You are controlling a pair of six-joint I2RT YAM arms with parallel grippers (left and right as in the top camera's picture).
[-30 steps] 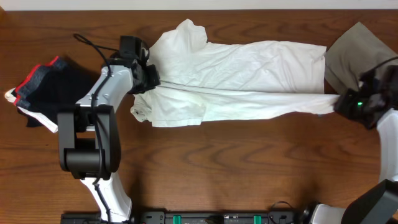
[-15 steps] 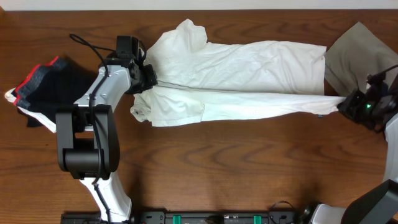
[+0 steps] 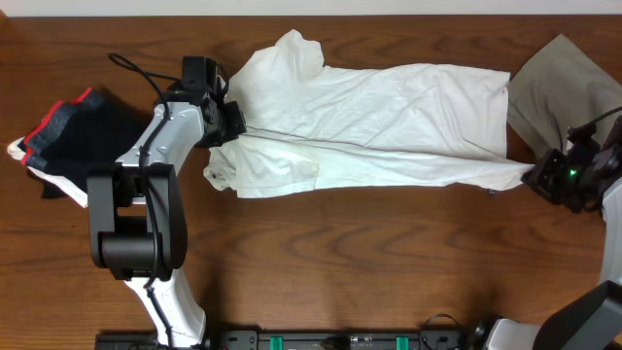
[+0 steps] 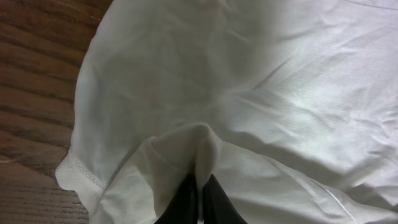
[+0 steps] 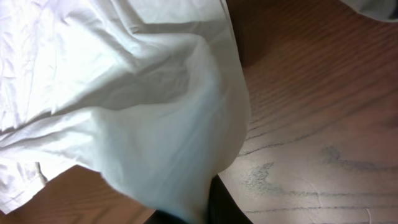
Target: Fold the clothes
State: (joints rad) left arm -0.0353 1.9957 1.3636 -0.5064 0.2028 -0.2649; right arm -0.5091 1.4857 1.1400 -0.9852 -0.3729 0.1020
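Overhead view, read from left to right. A heap of dark clothes (image 3: 68, 136) with a red edge lies at the far left of the table (image 3: 340, 272), apart from the work. Just beside it to the right, the left gripper (image 3: 236, 124) sits at the collar end of the white shirt (image 3: 389, 107). The left wrist camera shows its fingers (image 4: 186, 198) clenched on a pinched ridge of that cloth.

The shirt lies lengthwise across the upper middle of the table. One sleeve points up near the collar, the other is bunched below the left gripper. A long crease runs along the body from one gripper towards the other. At the far end the hem is drawn out to a point at the right gripper (image 3: 537, 175). On the right wrist camera the cloth rises from between the dark fingertips, and the tented hem suggests a firm grasp. A grey cloth (image 3: 559, 78) lies beyond, at the table's right edge, close to the shirt's hem.

Assessment: the lengthwise fold is in hand, with the shirt stretched between both grippers. The next move calls for carrying the right end towards the front and releasing it, while the left gripper stays still. The bunched sleeve may need tucking.
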